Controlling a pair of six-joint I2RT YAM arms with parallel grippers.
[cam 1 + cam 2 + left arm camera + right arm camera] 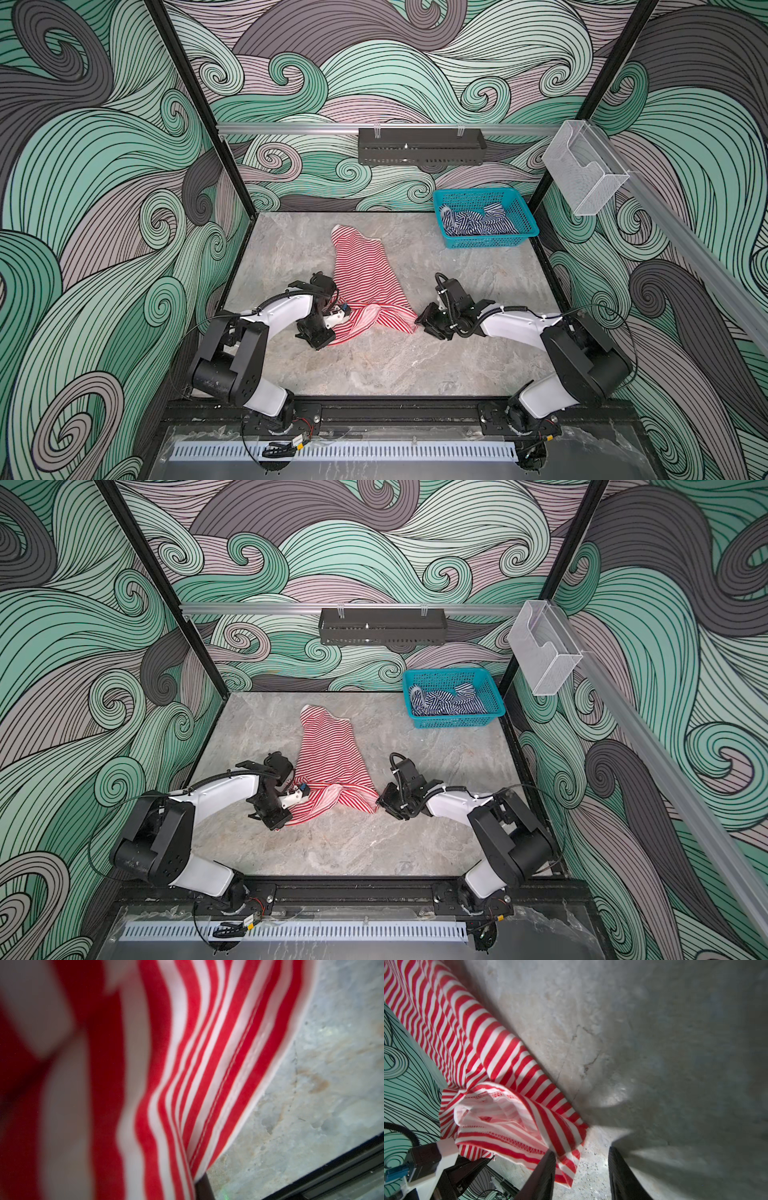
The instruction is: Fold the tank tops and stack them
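Left end effector point(332, 336) pinches corner of red-and-white tank top point(365, 274).

The left arm point(282, 307) and right arm point(511, 326) are reaching low and inward, elbows bent. The left gripper point(326, 337) is pinching the red-and-white top point(365, 282), jaws closed. The right gripper point(582, 1174) is holding its jaws apart.

No readable text, label or number shows anywhere.
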